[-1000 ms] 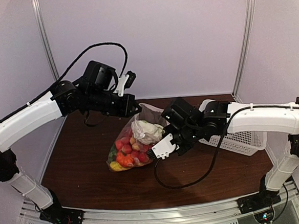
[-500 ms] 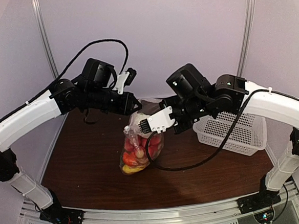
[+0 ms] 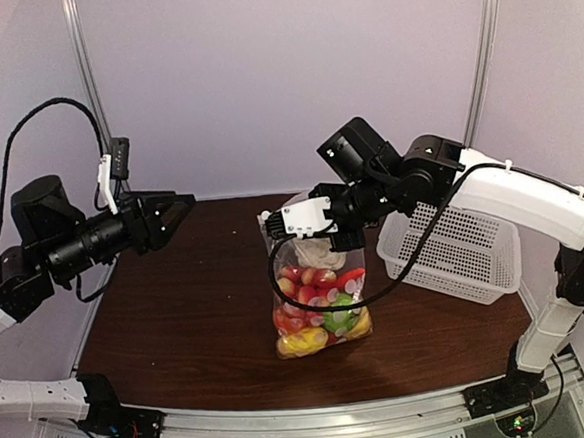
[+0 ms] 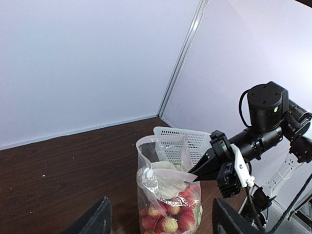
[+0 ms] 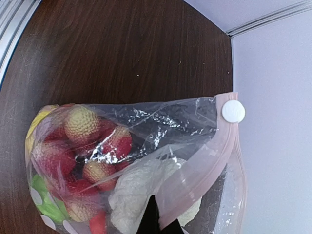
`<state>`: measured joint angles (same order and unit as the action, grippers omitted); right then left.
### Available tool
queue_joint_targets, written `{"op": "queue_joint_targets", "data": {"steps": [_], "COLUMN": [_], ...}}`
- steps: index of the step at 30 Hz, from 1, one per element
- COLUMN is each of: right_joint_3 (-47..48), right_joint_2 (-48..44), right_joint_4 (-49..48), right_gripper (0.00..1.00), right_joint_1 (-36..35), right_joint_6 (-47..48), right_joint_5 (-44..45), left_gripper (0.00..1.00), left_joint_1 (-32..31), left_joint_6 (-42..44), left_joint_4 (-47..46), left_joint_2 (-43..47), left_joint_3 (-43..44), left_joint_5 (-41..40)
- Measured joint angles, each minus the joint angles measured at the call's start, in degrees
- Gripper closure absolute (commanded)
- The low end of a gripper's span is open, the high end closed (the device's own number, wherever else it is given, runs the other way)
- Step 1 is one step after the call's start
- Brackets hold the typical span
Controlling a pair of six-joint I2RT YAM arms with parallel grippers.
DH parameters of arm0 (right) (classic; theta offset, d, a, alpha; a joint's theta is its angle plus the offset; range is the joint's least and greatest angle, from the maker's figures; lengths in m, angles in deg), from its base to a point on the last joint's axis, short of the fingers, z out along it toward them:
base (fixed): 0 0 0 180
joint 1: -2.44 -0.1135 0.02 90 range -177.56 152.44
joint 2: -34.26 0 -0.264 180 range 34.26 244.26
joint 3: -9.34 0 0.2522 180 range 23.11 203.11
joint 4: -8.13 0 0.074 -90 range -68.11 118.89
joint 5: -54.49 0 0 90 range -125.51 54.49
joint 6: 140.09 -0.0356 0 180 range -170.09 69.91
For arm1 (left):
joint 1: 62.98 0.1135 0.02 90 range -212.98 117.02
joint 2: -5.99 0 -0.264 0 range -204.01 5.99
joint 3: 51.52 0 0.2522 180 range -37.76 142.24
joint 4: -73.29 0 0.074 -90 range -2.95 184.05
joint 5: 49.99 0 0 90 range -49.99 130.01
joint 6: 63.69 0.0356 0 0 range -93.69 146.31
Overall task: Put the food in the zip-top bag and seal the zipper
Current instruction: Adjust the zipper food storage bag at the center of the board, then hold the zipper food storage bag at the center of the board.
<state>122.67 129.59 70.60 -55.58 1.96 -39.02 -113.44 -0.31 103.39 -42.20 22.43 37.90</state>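
Left gripper point(image 3: 179, 209): we see its jaws spread and empty, well left of the bag.
Bag point(image 3: 318, 307): upright on the table point(image 3: 178, 307), food point(image 3: 314, 276) inside.
Right gripper point(image 3: 331, 238): clenched on the pink zipper point(image 5: 204, 170).
Basket point(image 3: 465, 257): just right of the bag.

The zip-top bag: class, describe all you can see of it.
The zip-top bag is clear, crinkly plastic with white dots, a pinkish zipper strip and a white slider. It stands upright on the brown table, full of toy food, its mouth gaping, pinched near the top by the right gripper.
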Motion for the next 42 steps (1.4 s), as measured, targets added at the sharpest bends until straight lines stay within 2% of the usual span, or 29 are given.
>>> {"op": "queue_joint_targets", "data": {"steps": [3,6,9,15,21,26,42], "right_joint_3": [0.39,1.77,3.48,4.0,4.0,3.76,0.63], "right_joint_2": [-0.22,-0.92,-1.86,-2.84,-2.86,-2.86,-2.86], "right_joint_4": [0.0,0.39,1.51,3.04,3.52,3.41,0.28], "right_gripper": [1.0,1.0,1.0,1.0,1.0,1.0,1.0], "right_joint_1": [-0.02,-0.02,-0.02,-0.02,-0.02,-0.02,-0.02], "right_joint_6": [-1.05,-1.57,-1.75,-1.95,-2.45,-2.51,-2.58], "right_joint_5": [-1.55,-2.71,-3.1,-3.15,-4.87,-5.38,-2.21], "left_gripper": [0.32,0.28,0.25,0.26,0.41,0.51,0.92], "left_joint_1": [0.0,0.0,0.0,0.0,1.9,3.69,5.7], "left_joint_6": [-2.16,-3.65,-4.66,-5.49,-6.23,-6.8,-6.32], "left_joint_4": [-5.18,-8.52,-11.52,-19.71,-24.52,-26.93,-32.74], "left_joint_2": [1.77,-1.77,-7.41,-15.69,-21.11,-25.11,-28.26], "left_joint_3": [-9.44,-15.63,-17.11,-15.37,-11.93,-10.12,-10.12], "left_joint_5": [2.21,4.92,8.13,12.41,16.57,19.54,25.2]}}
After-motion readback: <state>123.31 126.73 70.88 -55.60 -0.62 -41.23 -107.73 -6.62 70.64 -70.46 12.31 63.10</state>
